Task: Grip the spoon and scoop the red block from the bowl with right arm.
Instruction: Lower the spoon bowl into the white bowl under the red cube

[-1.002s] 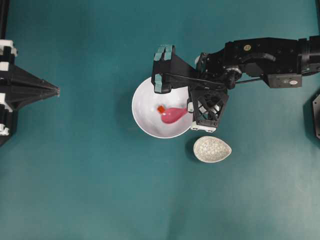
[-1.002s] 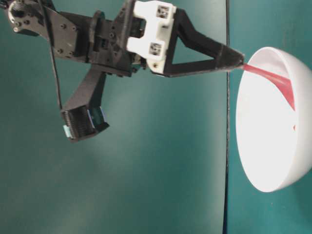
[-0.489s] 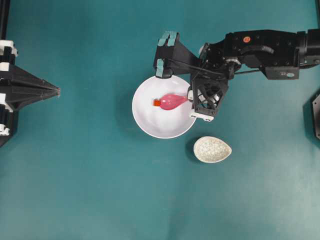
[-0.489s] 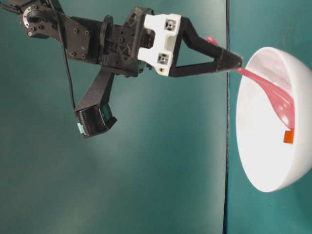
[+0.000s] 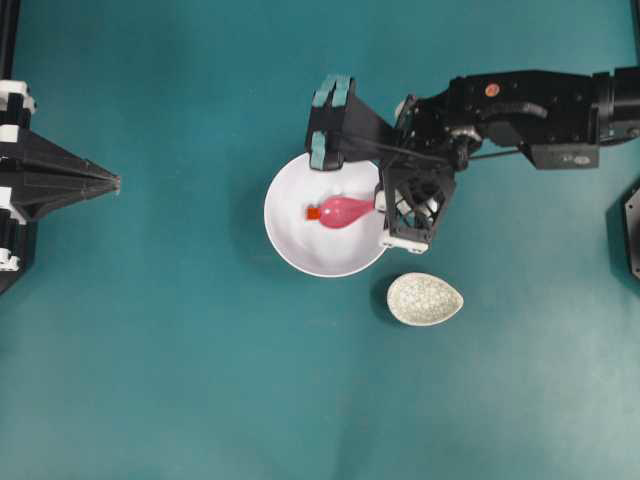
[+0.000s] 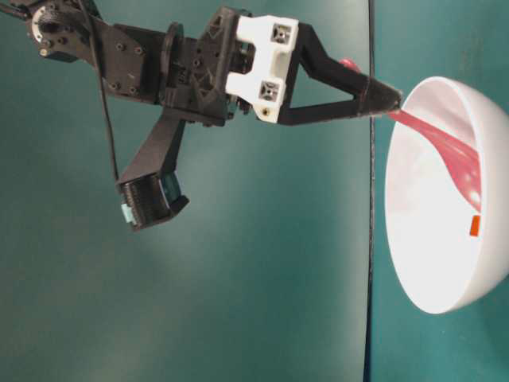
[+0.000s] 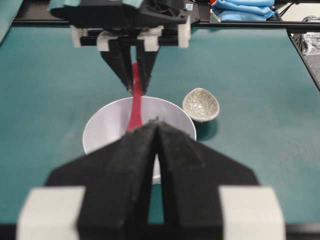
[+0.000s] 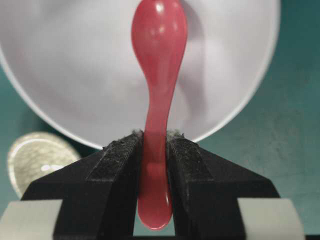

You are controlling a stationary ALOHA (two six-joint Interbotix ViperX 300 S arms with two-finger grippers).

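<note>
My right gripper (image 5: pixel 381 206) is shut on the straight handle of the pink-red spoon (image 5: pixel 345 211), which slants down into the white bowl (image 5: pixel 290 257). The wrist view shows both pads clamping the spoon (image 8: pixel 159 75) near its handle end, at the right gripper (image 8: pixel 155 135). The red block (image 5: pixel 313 212) lies on the bowl's inner surface just off the scoop's tip, outside the scoop. From table level the red block (image 6: pixel 475 225) sits past the end of the spoon (image 6: pixel 453 151). My left gripper (image 5: pixel 112 183) rests shut at the far left, away from the bowl.
A small speckled grey-white dish (image 5: pixel 425 298) stands just right of and below the bowl, close to the right wrist. The right arm's camera bracket (image 5: pixel 330 125) hangs over the bowl's upper rim. Teal tabletop surrounds everything.
The spoon's scoop swung across the bowl from lower centre to mid-height, then settled. The red block slid slightly left ahead of the scoop's tip. The left arm stayed still.
</note>
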